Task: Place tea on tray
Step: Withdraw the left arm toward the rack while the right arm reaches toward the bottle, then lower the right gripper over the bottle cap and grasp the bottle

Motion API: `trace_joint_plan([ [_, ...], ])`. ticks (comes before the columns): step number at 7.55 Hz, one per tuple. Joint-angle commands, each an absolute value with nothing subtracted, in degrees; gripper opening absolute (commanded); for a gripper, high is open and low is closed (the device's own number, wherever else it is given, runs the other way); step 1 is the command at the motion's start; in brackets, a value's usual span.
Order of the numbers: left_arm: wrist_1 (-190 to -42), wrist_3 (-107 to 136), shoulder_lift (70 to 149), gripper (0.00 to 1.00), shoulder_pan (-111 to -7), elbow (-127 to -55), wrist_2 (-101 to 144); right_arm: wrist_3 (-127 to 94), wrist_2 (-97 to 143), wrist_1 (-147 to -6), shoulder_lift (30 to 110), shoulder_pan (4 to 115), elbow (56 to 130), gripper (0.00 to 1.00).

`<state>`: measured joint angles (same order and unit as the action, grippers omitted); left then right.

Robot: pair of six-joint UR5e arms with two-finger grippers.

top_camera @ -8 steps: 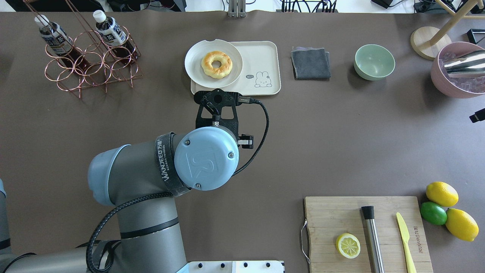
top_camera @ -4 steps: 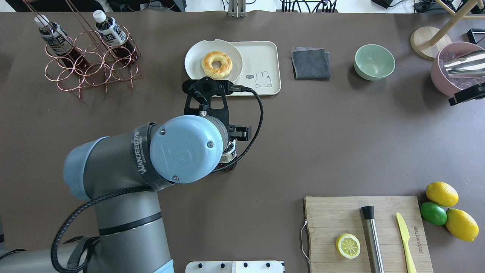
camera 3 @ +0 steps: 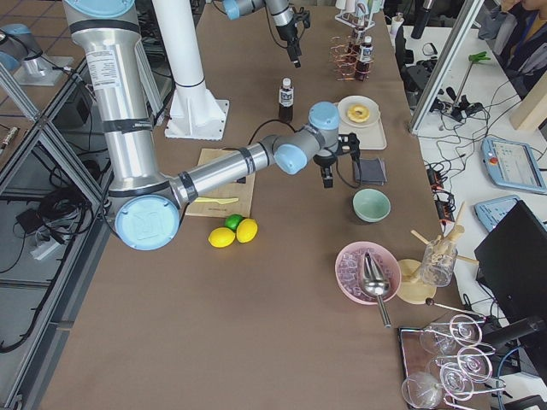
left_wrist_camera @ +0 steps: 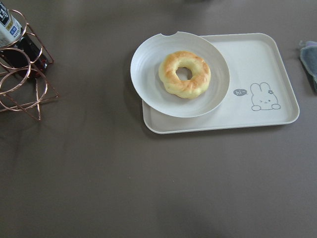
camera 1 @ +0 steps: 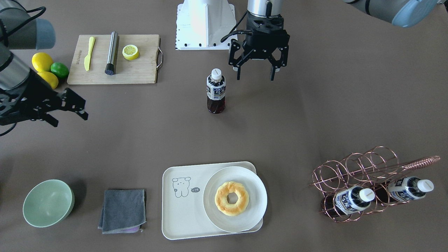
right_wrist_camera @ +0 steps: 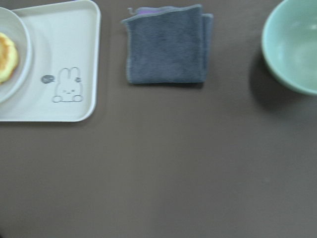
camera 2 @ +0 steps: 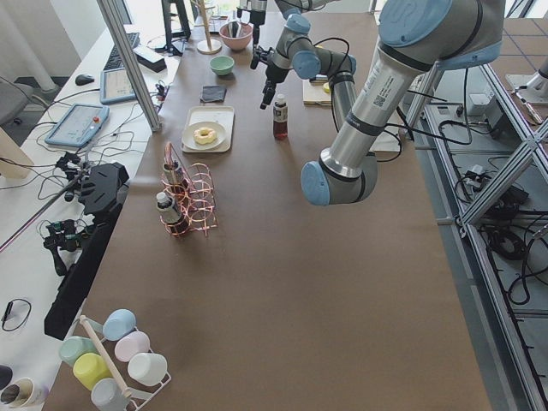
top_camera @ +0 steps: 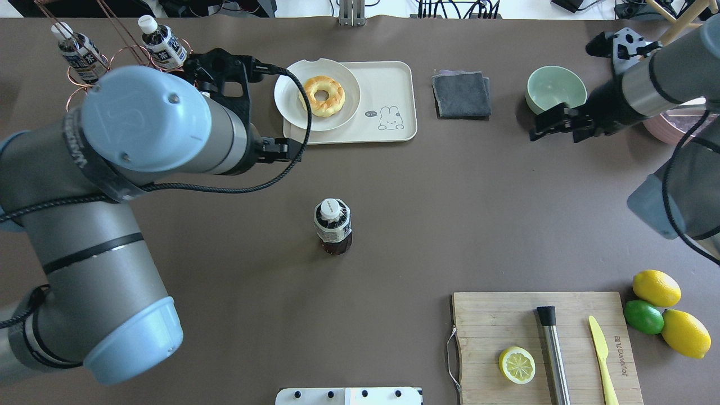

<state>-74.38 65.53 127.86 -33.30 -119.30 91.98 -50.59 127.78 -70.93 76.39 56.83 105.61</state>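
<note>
One tea bottle stands upright on the bare table, apart from the tray; it also shows in the front view. The cream tray with the grey drawing lies at the back, in the left wrist view and the right wrist view. My left gripper hangs open and empty, raised beside the bottle; in the overhead view its wrist partly hides the fingers. My right gripper is open and empty near the green bowl.
A white plate with a doughnut covers part of the tray. A copper rack holds two more bottles at the back left. A grey cloth, a cutting board and lemons lie to the right.
The left gripper was down over the bottle; it has let go, risen and swung back left, leaving the bottle standing. The right arm has come in from the right.
</note>
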Motion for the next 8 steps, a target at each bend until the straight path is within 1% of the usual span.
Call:
trace_joint_plan([
  [1, -76.88, 53.06, 120.18, 0.97, -45.91, -120.59, 104.1, -68.08, 121.57, -90.06, 59.84, 44.77, 114.14, 1.0],
  [2, -80.21, 48.13, 115.88, 0.97, -49.19, -120.24, 106.41, -68.72, 114.24, -100.35, 53.59, 39.17, 116.87, 0.99],
  [3, -86.07, 43.2, 109.75, 0.97, -52.09, -119.63, 108.18, -69.17, 107.56, -107.59, 47.7, 33.28, 118.03, 0.99],
  [4, -92.4, 38.63, 104.38, 0.97, -55.51, -117.88, 110.63, -72.91, 105.23, -111.32, 43.81, 30.35, 117.86, 0.98],
  [5, -98.55, 33.62, 99.89, 0.97, -58.94, -114.9, 114.22, -74.25, 101.9, -111.62, 42.46, 26.93, 117.25, 0.98],
  [6, -104.53, 30.36, 96.02, 0.97, -61.58, -112.26, 115.48, -74.44, 98.56, -111.62, 40.62, 24.81, 114.81, 0.97],
  [8, -111.68, 29.44, 91.77, 0.97, -65.11, -109.78, 120.39, -75.67, 98.18, -111.71, 32.73, 24.52, 103.76, 0.95],
])
